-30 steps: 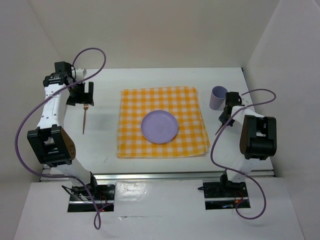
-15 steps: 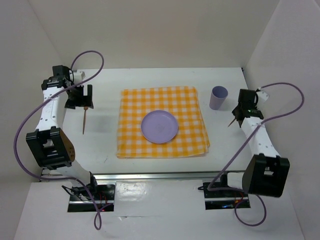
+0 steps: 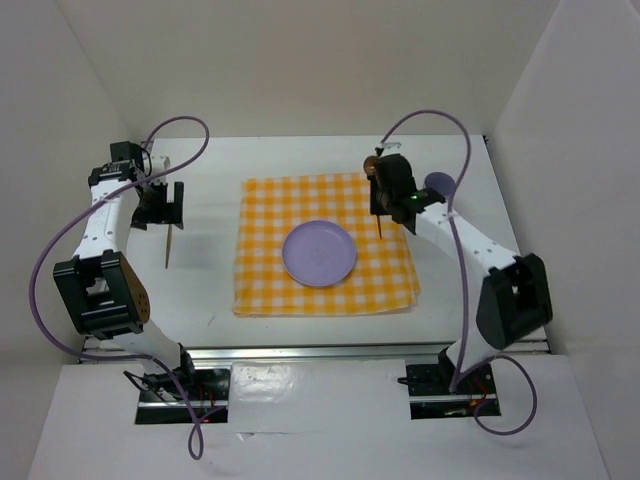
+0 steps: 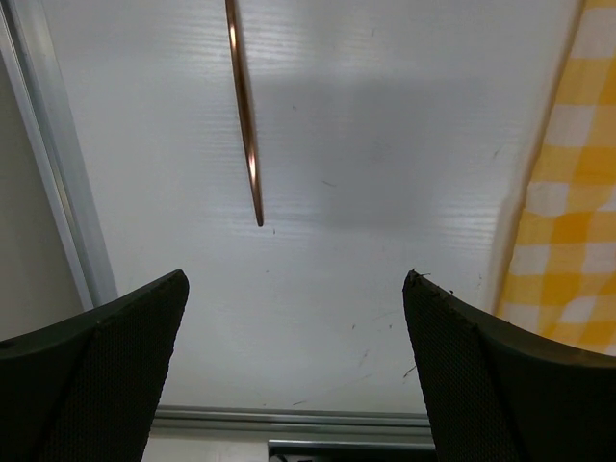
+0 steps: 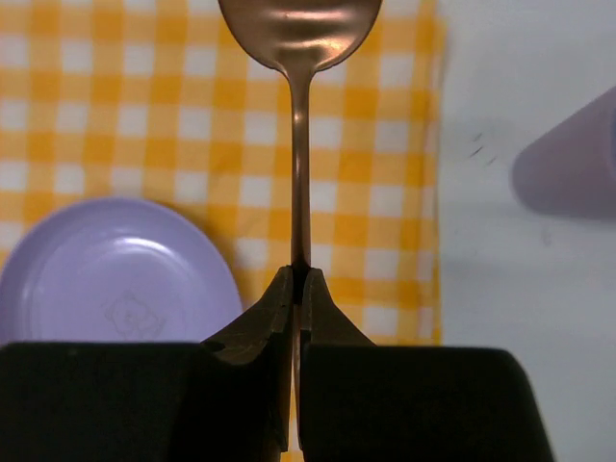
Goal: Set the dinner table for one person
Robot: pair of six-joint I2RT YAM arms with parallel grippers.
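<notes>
Setting looks about half done: a cloth lies mid-worktop, with a plate on it and a cup just off its far right corner. The right tool, clenched on a spoon, holds it over the cloth right of the plate. The left tool hangs released above a slim utensil lying left of the cloth, likely next. White walls enclose the plain white worktop.

In the right wrist view we lose the top of the copper-coloured metal spoon past the picture's edge, and the blurred round lavender cup runs off the right side. In the left wrist view the slim copper-coloured metal utensil is cut off too, so we cannot tell its kind.
</notes>
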